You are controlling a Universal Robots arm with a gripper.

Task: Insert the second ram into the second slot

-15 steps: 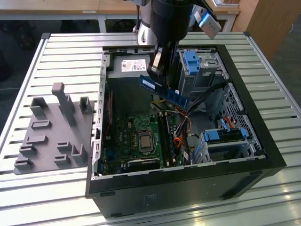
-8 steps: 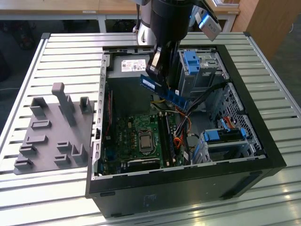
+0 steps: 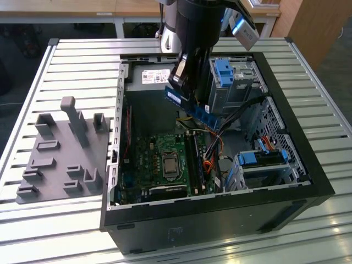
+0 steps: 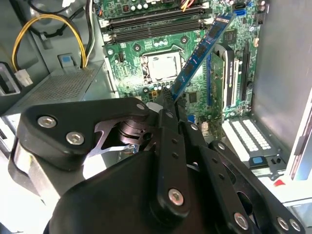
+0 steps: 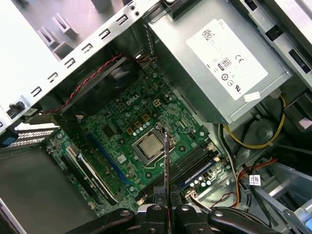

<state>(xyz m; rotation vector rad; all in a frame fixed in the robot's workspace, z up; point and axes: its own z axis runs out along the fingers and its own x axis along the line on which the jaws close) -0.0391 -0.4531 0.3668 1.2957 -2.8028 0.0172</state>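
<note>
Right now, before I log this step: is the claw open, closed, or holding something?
Claw: closed on the second ram, which it holds tilted above the motherboard, not in a slot.

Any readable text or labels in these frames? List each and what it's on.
Nothing reads clearly enough to quote.
White label on the power supply: print and marks, illegible.
Small white label on the second ram: illegible.
Markings on the motherboard: illegible.
</note>
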